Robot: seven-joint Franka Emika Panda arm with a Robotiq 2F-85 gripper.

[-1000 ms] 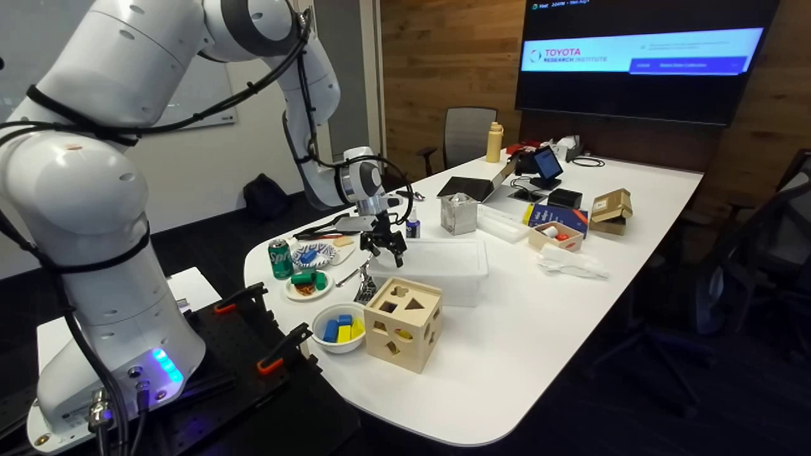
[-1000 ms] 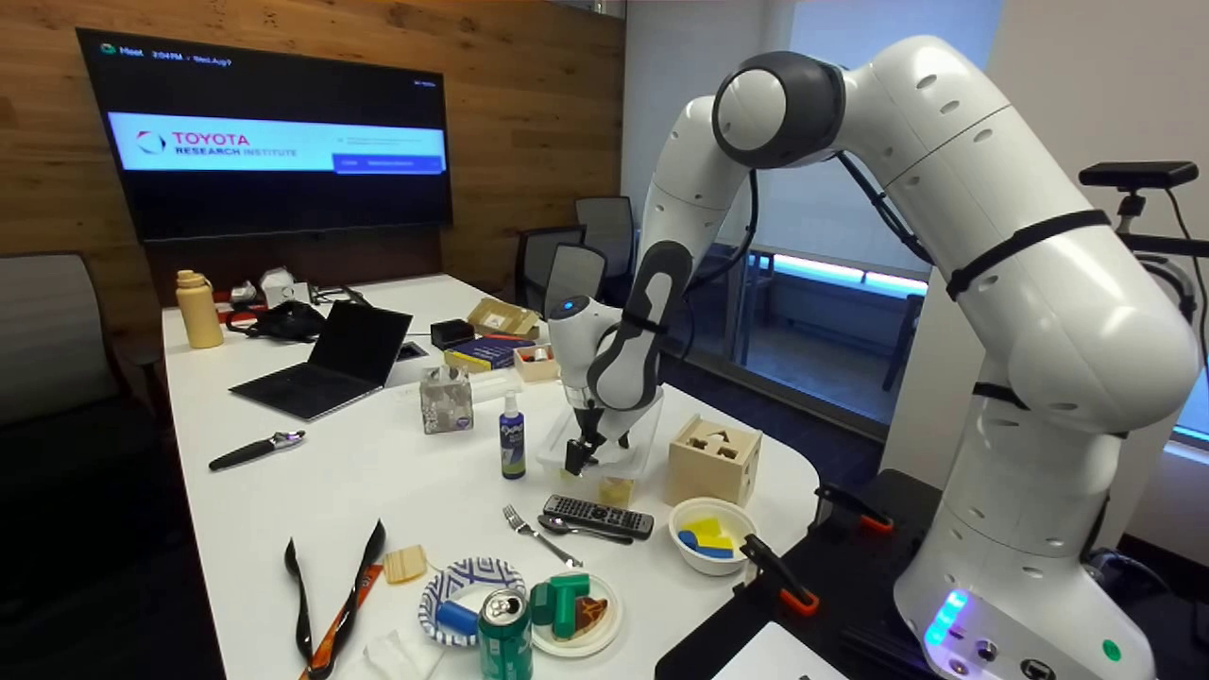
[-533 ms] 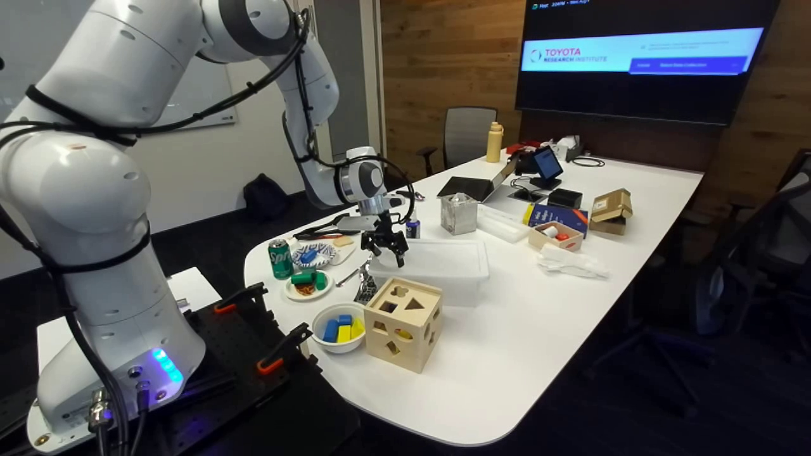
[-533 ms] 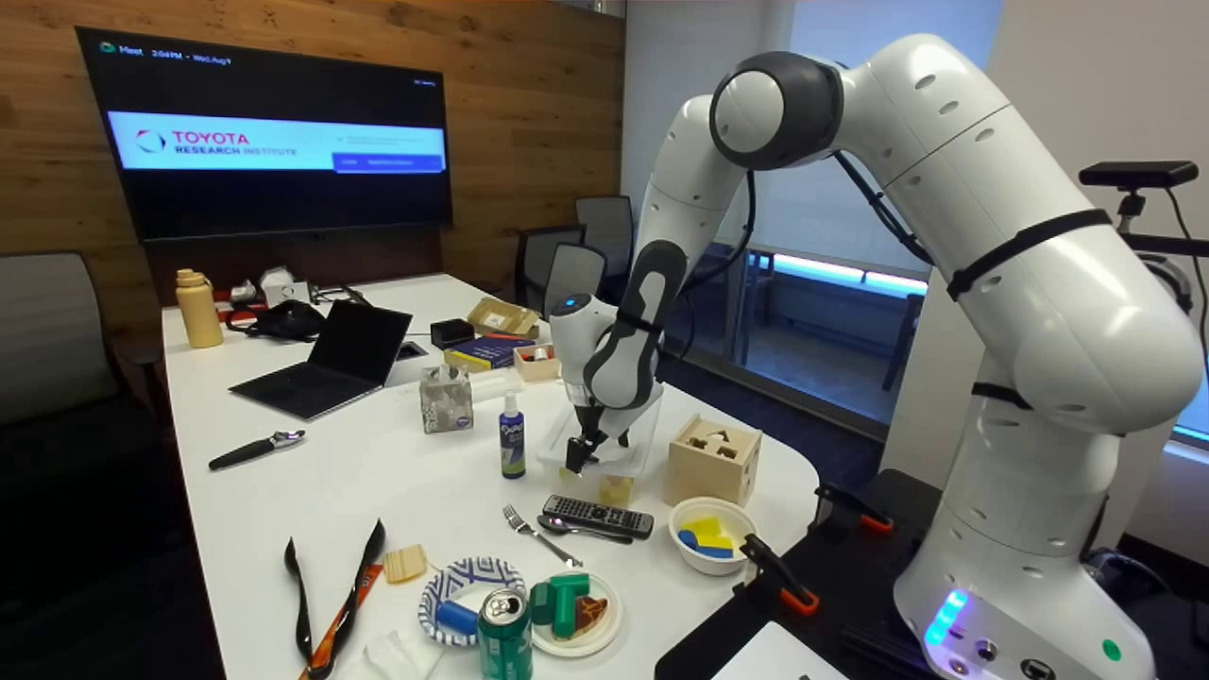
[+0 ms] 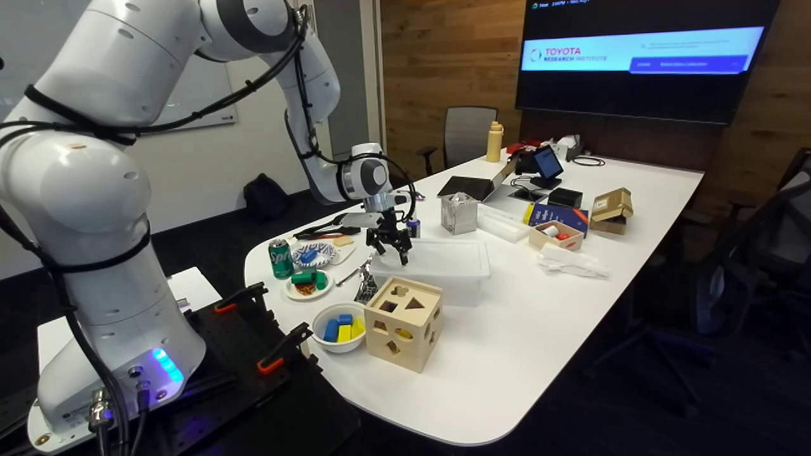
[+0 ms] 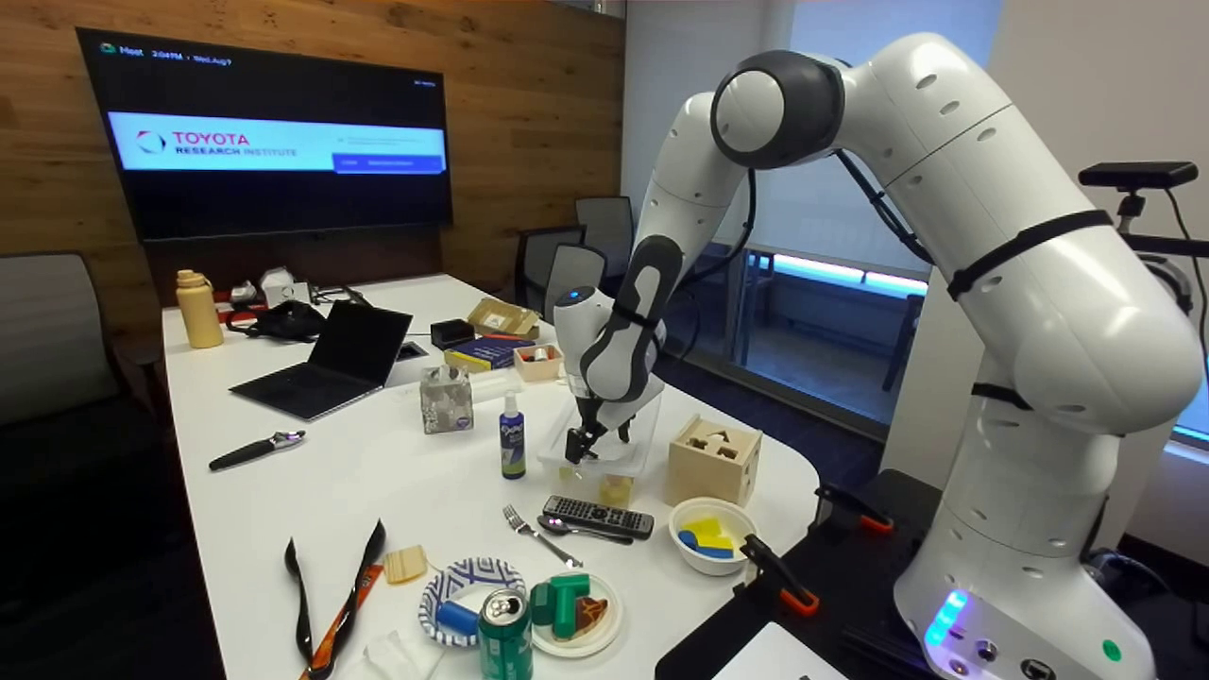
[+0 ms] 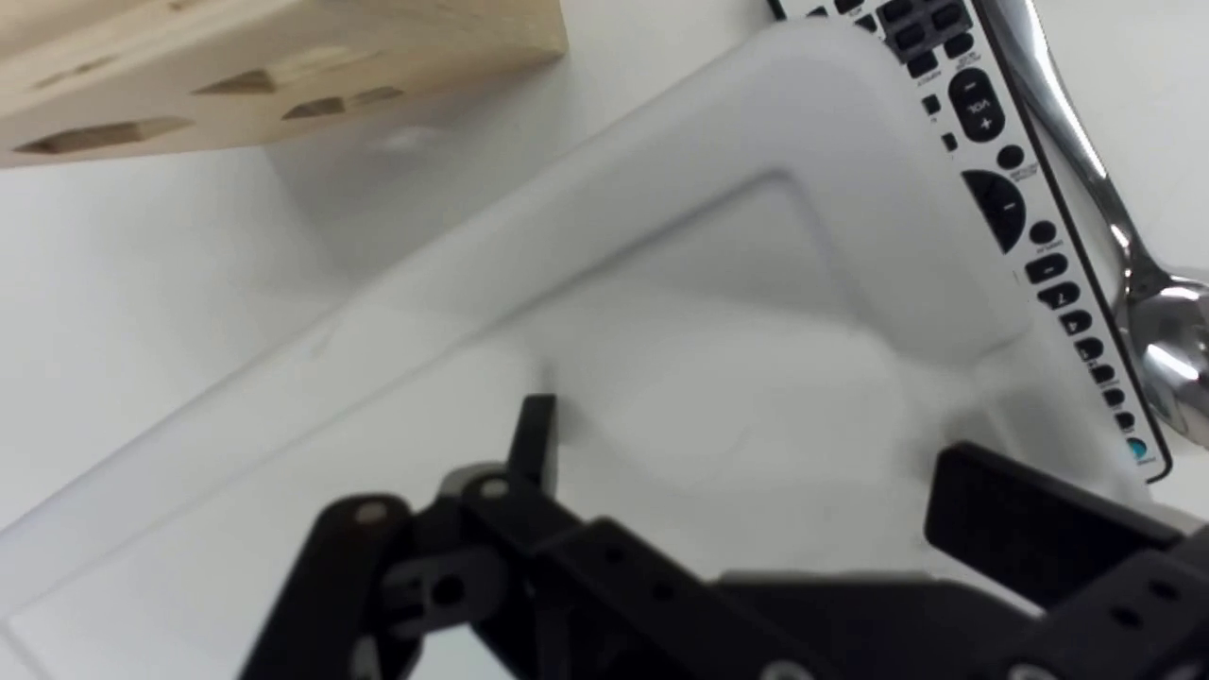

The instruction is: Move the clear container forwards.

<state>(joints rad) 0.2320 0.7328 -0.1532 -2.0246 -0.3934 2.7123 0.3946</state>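
The clear container (image 5: pixel 453 278) (image 6: pixel 635 457), a long translucent box with a pale lid, sits on the table in both exterior views, partly behind the arm. Yellowish things show through its near end. In the wrist view its lid (image 7: pixel 746 246) fills the middle, with a raised rim and rounded corner. My gripper (image 5: pixel 393 252) is just above the lid at the container's end, and also shows there in an exterior view (image 6: pixel 601 446). In the wrist view the two black fingers (image 7: pixel 741 449) are wide apart with nothing between them. I cannot tell whether the fingertips touch the lid.
A wooden shape-sorter cube (image 5: pixel 403 324) stands close beside the container. A remote (image 6: pixel 599 517), a spoon (image 6: pixel 584 530) and a white bowl of blocks (image 6: pixel 712 535) lie near its end. A spray bottle (image 6: pixel 512 437) and a tissue box (image 6: pixel 446 399) stand on its other side.
My gripper has risen slightly and shifted a little along the lid, rightward in an exterior view. The container shows no clear movement. The fingers stay apart.
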